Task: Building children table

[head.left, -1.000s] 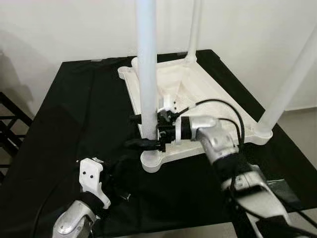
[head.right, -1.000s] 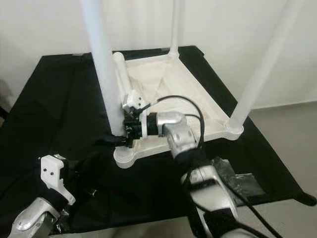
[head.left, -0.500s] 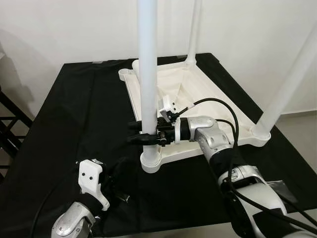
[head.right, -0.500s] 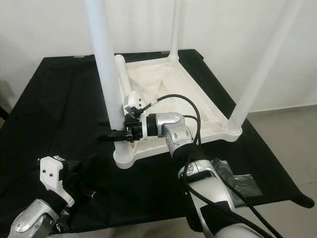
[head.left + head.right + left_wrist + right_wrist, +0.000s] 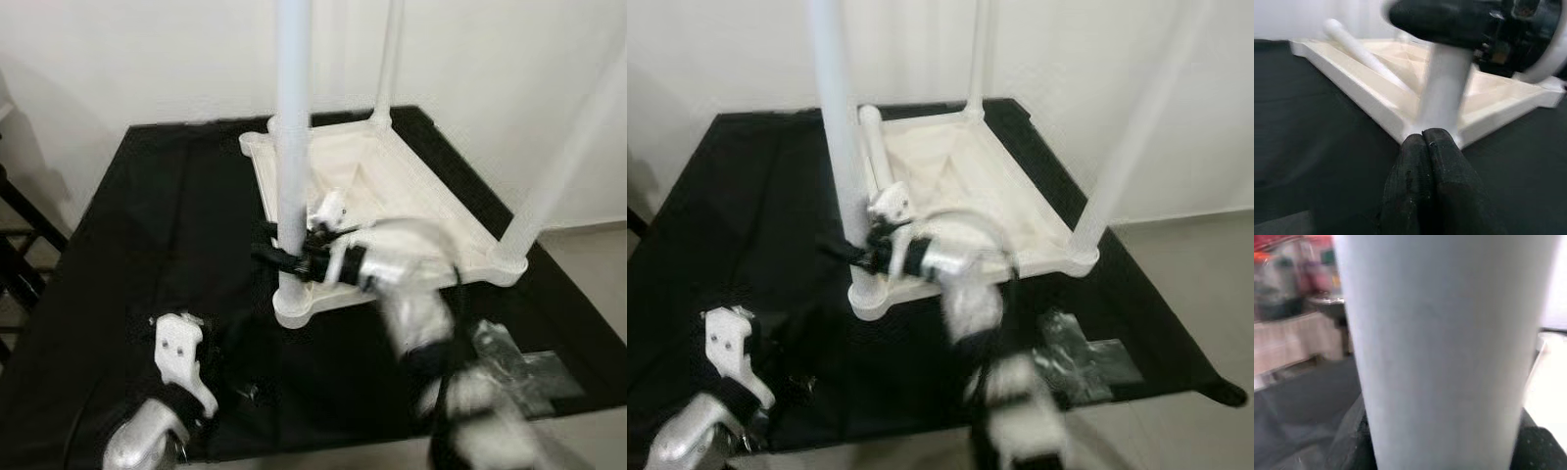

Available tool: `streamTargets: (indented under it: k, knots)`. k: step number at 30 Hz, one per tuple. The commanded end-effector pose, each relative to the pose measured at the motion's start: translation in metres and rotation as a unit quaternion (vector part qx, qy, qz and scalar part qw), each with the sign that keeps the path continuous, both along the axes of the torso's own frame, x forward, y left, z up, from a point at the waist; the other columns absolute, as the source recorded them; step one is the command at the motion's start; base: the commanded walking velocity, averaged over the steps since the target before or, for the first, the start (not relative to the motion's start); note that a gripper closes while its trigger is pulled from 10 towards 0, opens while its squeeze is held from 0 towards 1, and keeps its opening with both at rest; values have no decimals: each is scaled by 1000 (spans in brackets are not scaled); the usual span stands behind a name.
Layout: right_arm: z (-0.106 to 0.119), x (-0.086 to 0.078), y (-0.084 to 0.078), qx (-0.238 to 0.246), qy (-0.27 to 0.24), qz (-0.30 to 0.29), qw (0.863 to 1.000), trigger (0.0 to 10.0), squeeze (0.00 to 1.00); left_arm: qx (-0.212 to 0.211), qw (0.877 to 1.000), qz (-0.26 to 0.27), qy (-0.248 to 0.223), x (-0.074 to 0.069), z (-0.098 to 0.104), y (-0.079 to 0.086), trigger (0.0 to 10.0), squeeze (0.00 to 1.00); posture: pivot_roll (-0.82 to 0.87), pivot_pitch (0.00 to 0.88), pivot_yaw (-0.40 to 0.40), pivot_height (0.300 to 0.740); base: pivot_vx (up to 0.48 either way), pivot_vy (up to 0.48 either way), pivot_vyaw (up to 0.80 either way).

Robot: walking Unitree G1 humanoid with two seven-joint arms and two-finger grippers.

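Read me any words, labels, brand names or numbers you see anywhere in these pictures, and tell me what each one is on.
No readable text in any view.
White table top, upside down on the black cloth: bare, no label or marking.
White leg held by the right gripper: plain.
Left gripper, with its white mount: no writing.
Blurred coloured shapes behind the leg in the right wrist view: too smeared to tell whether they carry text.

I can't read any words, numbers or signs here. The white table (image 5: 367, 186), its legs and the black cloth (image 5: 157, 225) have no writing on them that I can make out, and the pictures are blurry.
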State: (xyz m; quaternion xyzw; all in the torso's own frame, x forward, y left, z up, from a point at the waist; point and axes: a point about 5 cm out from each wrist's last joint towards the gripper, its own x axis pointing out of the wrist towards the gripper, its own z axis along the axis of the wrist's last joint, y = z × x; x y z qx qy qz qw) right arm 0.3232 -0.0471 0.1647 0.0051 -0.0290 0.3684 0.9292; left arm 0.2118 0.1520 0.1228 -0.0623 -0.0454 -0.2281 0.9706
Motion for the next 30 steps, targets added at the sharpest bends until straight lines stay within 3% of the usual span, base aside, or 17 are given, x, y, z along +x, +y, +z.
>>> streamTargets:
  k: [1, 3, 8, 9, 12, 13, 17, 18, 24, 26, 27, 28, 29, 30]
  knots:
    - [-38, -12, -5, 1, 90, -49, 995, 0, 0, 7, 1000, 5, 0, -1, 0, 3, 10000, 0, 12, 87, 17, 740, 0, 0, 0]
    - [-45, -23, 5, -4, 93, 1, 996, 0, 0, 7, 1000, 3, 1, 0, 0, 3, 10000, 0, 7, 83, 18, 740, 0, 0, 0]
    - [-40, -12, 6, -22, 77, 14, 997, 0, 0, 5, 1000, -3, 2, 1, -1, 2, 10000, 0, 6, 78, 9, 740, 0, 0, 0]
    - [-39, -11, 5, -26, 77, 3, 997, 10000, 0, 6, 1000, -1, 1, 1, -1, 3, 10000, 0, 7, 79, 14, 740, 0, 0, 0]
    - [-35, -13, 7, -32, 77, -7, 997, 10000, 0, 6, 1000, 4, 0, 1, 0, 3, 10000, 0, 8, 78, 12, 740, 0, 0, 0]
    - [-32, -15, 9, -34, 76, -10, 996, 10000, 90, 6, 1000, 5, -1, 2, 0, 3, 10000, 0, 8, 78, 12, 740, 0, 0, 0]
    - [-29, -18, 10, -35, 77, -13, 996, 10000, 90, 6, 1000, 5, -1, 2, 0, 3, 10000, 0, 8, 78, 12, 740, 0, 0, 0]
    - [-27, -16, 9, -32, 74, -6, 997, 10000, 1000, 6, 1000, 4, 0, 2, -1, 3, 10000, 0, 8, 75, 13, 740, 0, 0, 0]
    - [-15, -7, 3, -15, 54, 26, 998, 10000, 1000, 6, 1000, 3, 0, 2, 0, 3, 10000, 0, 9, 76, 8, 740, 0, 0, 0]
    - [-3, -9, 4, -5, 45, 144, 989, 10000, 1000, 5, 1000, 4, -1, 3, 0, 2, 10000, 0, 6, 75, 9, 740, 0, 0, 0]
    - [4, -11, 2, -17, 35, 240, 970, 10000, 718, 5, 1000, 4, -2, 3, 0, 2, 10000, 0, 6, 75, 9, 740, 0, 0, 0]
    - [4, -11, 2, -17, 35, 240, 970, 10000, 718, 5, 1000, 4, -2, 3, 0, 2, 10000, 0, 6, 75, 9, 740, 0, 0, 0]
    - [7, -8, 0, -34, 25, 267, 963, 10000, 0, 4, 1000, 3, -2, 3, 0, 2, 10000, 0, 6, 74, 10, 740, 0, 0, 0]
    - [8, -6, -1, -46, 18, 280, 959, 10000, 0, 4, 1000, 3, -2, 3, 0, 2, 10000, 0, 6, 74, 10, 740, 0, 0, 0]
